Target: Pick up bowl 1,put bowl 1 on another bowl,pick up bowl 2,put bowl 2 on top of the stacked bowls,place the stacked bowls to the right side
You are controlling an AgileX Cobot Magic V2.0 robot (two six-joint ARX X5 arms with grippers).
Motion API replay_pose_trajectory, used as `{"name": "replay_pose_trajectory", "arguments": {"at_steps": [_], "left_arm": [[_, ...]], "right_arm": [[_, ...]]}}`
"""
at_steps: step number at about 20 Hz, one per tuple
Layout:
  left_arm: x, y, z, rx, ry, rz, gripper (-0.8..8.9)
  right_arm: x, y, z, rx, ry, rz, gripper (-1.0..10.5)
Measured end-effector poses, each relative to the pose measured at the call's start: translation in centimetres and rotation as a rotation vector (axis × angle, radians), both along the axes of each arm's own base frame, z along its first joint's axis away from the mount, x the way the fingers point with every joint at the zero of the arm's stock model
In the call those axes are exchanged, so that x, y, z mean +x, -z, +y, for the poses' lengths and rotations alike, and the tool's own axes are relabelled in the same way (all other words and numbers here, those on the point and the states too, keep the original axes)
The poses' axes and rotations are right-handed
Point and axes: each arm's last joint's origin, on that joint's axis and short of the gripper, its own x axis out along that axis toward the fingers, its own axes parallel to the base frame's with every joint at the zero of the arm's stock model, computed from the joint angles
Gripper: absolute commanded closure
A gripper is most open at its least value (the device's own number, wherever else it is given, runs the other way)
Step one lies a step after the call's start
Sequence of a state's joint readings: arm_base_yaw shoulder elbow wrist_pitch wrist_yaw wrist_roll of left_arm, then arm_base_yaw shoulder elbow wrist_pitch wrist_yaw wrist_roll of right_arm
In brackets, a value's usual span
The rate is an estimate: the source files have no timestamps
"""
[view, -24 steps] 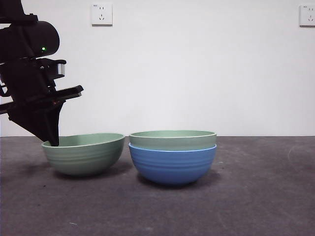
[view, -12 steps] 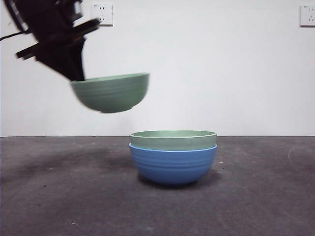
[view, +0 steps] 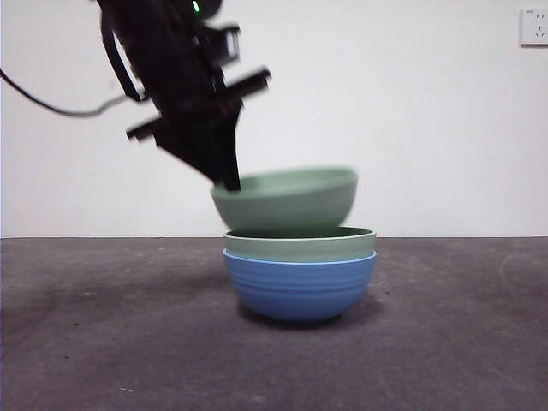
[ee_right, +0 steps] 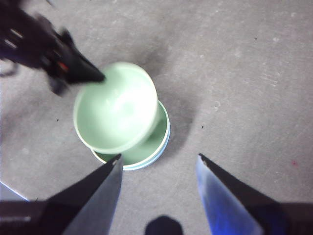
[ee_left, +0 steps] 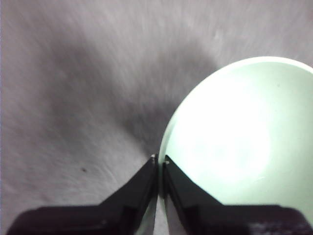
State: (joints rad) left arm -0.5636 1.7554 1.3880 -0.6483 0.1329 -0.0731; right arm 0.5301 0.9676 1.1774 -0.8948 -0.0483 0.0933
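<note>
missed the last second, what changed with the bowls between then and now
The left claw, shut on the rim of the loose green bowl, lifted it off the table and carried it sideways until it hangs just above the stacked bowls, tilted and not yet seated. The stacked bowls, green nested in blue, stayed where they were. The right claw waits open above.

Two sage-green ribbed round bowls, one (view: pixel 287 199) pinched at its rim between black fingers, one (view: pixel 300 243) just below those fingers; one blue ribbed round bowl (view: pixel 300 287) lowest; one white wall socket (view: pixel 534 26)
</note>
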Motion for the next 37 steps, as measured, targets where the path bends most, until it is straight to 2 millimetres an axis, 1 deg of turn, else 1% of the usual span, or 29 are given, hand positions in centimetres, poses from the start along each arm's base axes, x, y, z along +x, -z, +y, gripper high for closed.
{"name": "replay_pose_trajectory", "arguments": {"at_steps": [2,3,6,7,8,10,11,12,14,16,18,19,20,23,25,26,27,29,31,33,35,37], "left_arm": [[0.2,1.6,-0.8,0.021,0.009,0.04,8.22],[0.2,1.9,-1.1,0.025,0.015,0.045,8.22],[0.0,1.8,-1.4,0.022,0.025,0.038,8.22],[0.0,1.8,-1.5,0.021,0.027,0.038,8.05],[0.0,1.8,-1.5,0.021,0.028,0.038,7.45],[-0.1,1.9,-1.4,0.027,0.028,0.048,5.64],[-0.3,2.0,-1.4,0.038,0.029,0.064,5.16],[-0.4,2.0,-1.3,0.047,0.03,0.078,5.16],[-0.4,1.4,-1.4,0.053,0.03,0.087,5.16],[-0.1,0.0,-1.5,0.039,0.03,0.065,5.16],[-0.3,-1.6,-1.4,0.04,0.031,0.067,5.16],[-0.4,-2.9,-1.3,0.039,0.031,0.065,5.16],[-0.6,-4.2,-1.2,0.039,0.033,0.062,5.16],[-1.8,-9.1,-0.4,0.038,0.057,0.018,5.16],[-3.1,-12.5,0.6,0.044,0.065,-0.031,5.17],[-3.8,-13.8,1.1,0.045,0.065,-0.049,5.16],[-4.7,-15.1,1.7,0.043,0.066,-0.07,5.17],[-6.2,-16.6,2.8,0.038,0.074,-0.102,5.17],[-7.7,-17.8,3.8,0.034,0.073,-0.123,5.17],[-9.0,-18.9,4.9,0.039,0.059,-0.164,5.17],[-10.2,-19.7,5.7,0.036,0.05,-0.191,5.17],[-10.9,-20.3,6.2,0.028,0.048,-0.208,5.17]], "right_arm": [[0.0,0.0,0.0,-0.001,0.0,0.003,6.9],[0.0,0.0,0.0,-0.003,0.0,0.006,6.9],[-0.1,0.1,-0.1,-0.008,0.0,0.013,6.9],[-0.1,0.2,-0.1,-0.01,0.0,0.018,6.9],[-0.1,0.2,-0.1,-0.013,0.0,0.023,6.9],[-0.2,0.2,-0.1,-0.017,0.0,0.029,6.9],[-0.2,0.3,-0.1,-0.018,0.0,0.031,6.9],[-0.2,0.3,-0.1,-0.021,0.0,0.036,6.9],[-0.3,0.4,-0.2,-0.027,0.0,0.047,6.9],[-0.3,0.5,-0.2,-0.035,0.0,0.061,6.8],[-0.2,0.7,-0.1,-0.041,0.0,0.07,5.5],[-0.1,0.7,0.0,-0.041,0.001,0.073,5.0],[0.2,0.8,0.1,-0.042,0.003,0.079,5.0],[2.0,1.9,1.2,-0.058,0.01,0.123,5.0],[4.0,3.1,2.3,-0.068,0.014,0.156,5.0],[4.9,3.7,2.9,-0.073,0.018,0.171,5.0],[6.0,4.6,3.5,-0.082,0.02,0.194,5.0],[8.1,6.7,4.7,-0.082,0.011,0.268,5.0],[10.1,9.0,5.5,-0.071,0.006,0.348,5.0],[12.0,11.8,6.3,-0.08,0.024,0.42,5.1],[13.3,14.4,6.8,-0.089,0.036,0.501,5.1],[14.1,16.3,7.1,-0.068,0.027,0.572,5.1]]}}
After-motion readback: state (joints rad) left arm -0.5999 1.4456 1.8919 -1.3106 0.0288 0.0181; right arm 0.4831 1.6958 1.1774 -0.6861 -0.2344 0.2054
